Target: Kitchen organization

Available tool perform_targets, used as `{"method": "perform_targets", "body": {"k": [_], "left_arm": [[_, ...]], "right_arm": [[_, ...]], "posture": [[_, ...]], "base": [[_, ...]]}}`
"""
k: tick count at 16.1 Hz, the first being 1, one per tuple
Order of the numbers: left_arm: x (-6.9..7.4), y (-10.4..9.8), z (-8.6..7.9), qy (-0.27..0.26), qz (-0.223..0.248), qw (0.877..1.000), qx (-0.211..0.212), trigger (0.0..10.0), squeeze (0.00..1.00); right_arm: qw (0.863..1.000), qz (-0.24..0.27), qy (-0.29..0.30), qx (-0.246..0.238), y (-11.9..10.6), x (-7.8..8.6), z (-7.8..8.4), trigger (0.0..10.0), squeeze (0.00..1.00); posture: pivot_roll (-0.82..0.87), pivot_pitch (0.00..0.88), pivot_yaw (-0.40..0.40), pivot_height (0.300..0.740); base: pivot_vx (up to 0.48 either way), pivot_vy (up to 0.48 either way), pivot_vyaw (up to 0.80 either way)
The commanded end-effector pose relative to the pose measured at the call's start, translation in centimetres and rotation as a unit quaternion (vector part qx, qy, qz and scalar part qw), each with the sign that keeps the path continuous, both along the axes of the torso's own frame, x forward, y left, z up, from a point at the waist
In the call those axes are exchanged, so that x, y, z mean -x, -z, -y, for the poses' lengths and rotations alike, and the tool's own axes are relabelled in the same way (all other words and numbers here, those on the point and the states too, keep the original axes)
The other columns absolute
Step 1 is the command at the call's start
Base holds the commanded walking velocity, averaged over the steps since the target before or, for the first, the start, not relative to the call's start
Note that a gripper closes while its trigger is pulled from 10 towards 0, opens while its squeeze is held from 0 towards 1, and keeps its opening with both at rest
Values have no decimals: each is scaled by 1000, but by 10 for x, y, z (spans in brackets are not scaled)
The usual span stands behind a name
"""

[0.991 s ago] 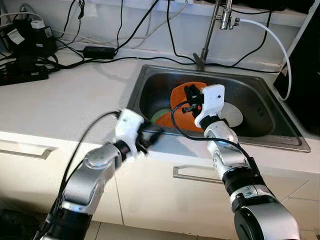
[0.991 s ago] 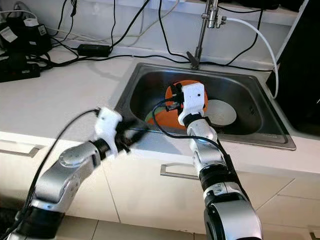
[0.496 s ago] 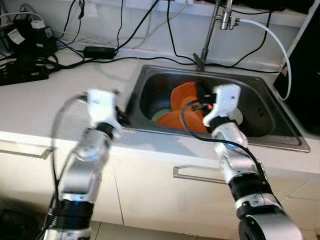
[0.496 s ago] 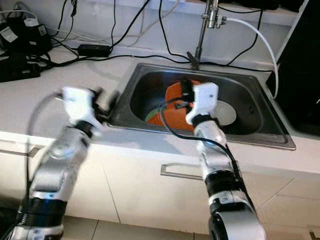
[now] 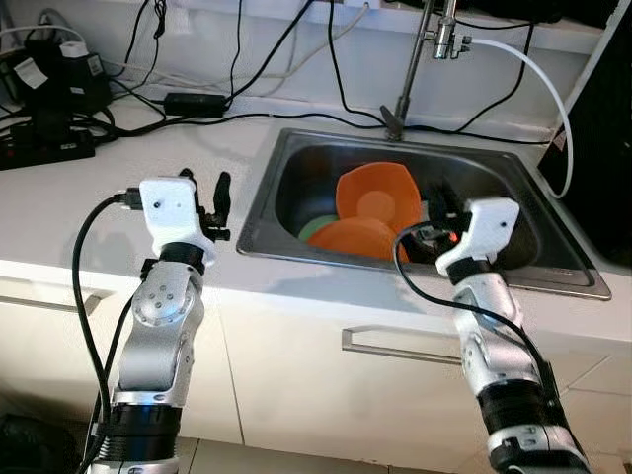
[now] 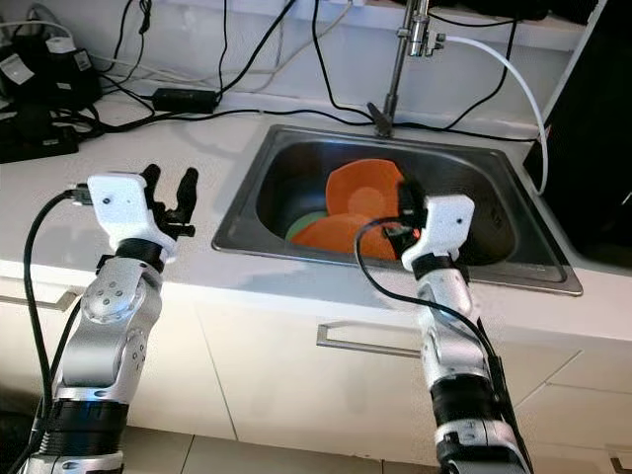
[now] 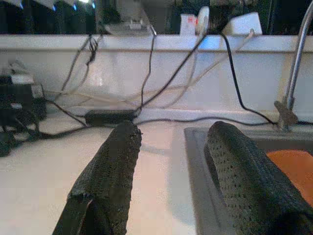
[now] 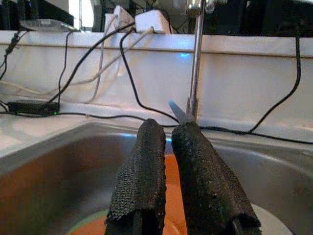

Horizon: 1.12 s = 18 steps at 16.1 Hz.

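Note:
In the steel sink (image 5: 326,259) an orange plate (image 5: 375,193) leans up at the back. A second orange plate (image 5: 355,237) lies in front of it, over a green plate (image 5: 316,227). My right gripper (image 5: 435,205) hangs over the sink's right half, just right of the orange plates, shut with nothing between its fingers (image 8: 146,166). My left gripper (image 5: 205,193) is raised over the white counter (image 5: 99,217) left of the sink, open and empty, its fingers (image 7: 112,171) pointing toward the back wall.
A faucet (image 5: 415,59) rises behind the sink, with a white hose (image 5: 533,69) curving right. Black cables, an adapter (image 5: 197,102) and a power strip (image 5: 49,148) crowd the back left counter. A dark appliance (image 5: 607,148) stands right of the sink. Drawers with handles sit below.
My left arm swung away from the sink's front edge, leftward and up over the counter. My right gripper moved right, off the orange plates, toward the sink's right side.

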<state>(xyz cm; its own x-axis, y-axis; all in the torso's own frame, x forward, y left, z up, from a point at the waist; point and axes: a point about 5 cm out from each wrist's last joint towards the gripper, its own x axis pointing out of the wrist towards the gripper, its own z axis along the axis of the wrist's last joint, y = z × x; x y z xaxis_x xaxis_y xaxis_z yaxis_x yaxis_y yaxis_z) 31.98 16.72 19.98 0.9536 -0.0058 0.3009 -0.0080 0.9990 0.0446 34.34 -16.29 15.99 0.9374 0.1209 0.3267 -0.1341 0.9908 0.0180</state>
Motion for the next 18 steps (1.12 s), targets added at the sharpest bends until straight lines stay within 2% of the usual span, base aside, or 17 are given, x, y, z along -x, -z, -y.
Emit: {"method": "perform_targets", "body": {"k": [1,5,8,18], "left_arm": [[-1,0,1,-5,3,1000,-2,10000,0],[-4,-3,3,-2,5,1000,-10,10000,0],[-3,-3,6,1,6,1000,-17,10000,0],[-4,0,-2,-11,9,1000,-13,10000,0]], "right_arm": [[1000,18,6,-2,-11,0,3,10000,0],[1000,24,3,-5,-17,-3,-1,10000,0],[1000,22,-5,-4,-18,-3,-6,10000,0],[1000,17,-13,-1,-18,-3,-6,10000,0]], "posture": [[86,0,-30,740],[89,0,-33,740],[90,1,-41,740],[88,7,-44,740]], "base": [[0,0,0],[0,-152,0],[0,-391,0],[0,-427,0]]}}
